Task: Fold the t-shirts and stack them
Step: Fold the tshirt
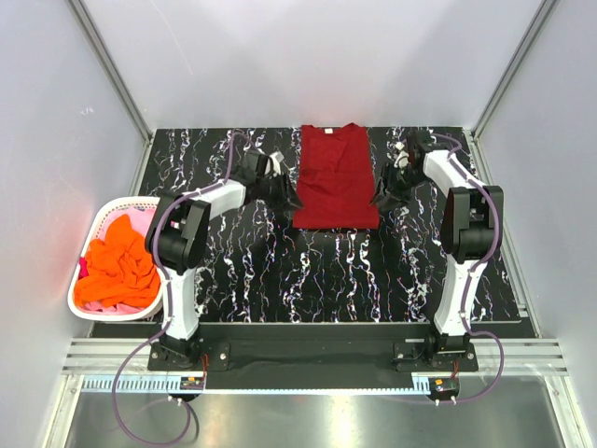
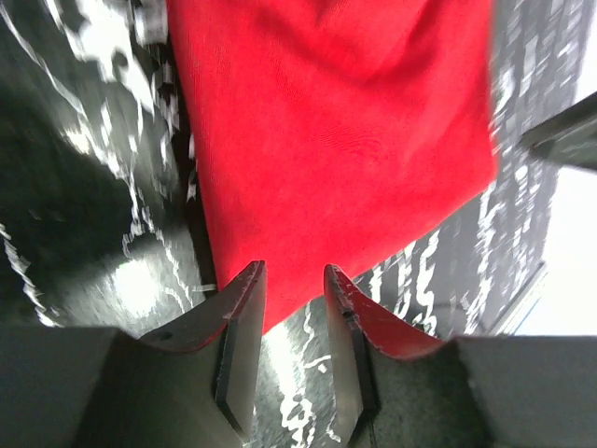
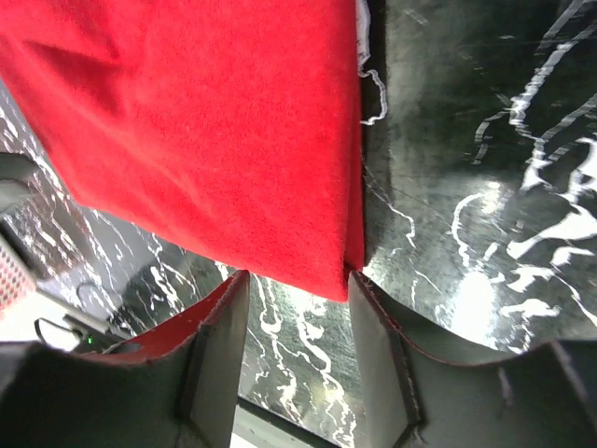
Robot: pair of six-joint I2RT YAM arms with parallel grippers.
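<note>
- Your dark red shirt [image 1: 336, 177] lies flat on the black marbled table [image 1: 326, 271], at the far middle. It is folded into a long narrow panel with the collar toward the far wall.
- Your left gripper [image 1: 282, 189] sits low at the shirt's left edge, near its front corner. In the left wrist view the two fingers stand apart with nothing between them, and the cloth's corner lies just beyond the tips.
- Your right gripper [image 1: 387, 191] sits at the shirt's right edge, opposite the left one. Its fingers are also spread and hold nothing. The shirt's corner lies just ahead of the gap, close to one fingertip [image 3: 357, 280]; you cannot tell whether it touches.
- A white basket [image 1: 131, 202] stands off the table's left side. It holds a crumpled orange shirt [image 1: 117, 266], with some pink cloth [image 1: 142, 220] showing at its far edge.
</note>
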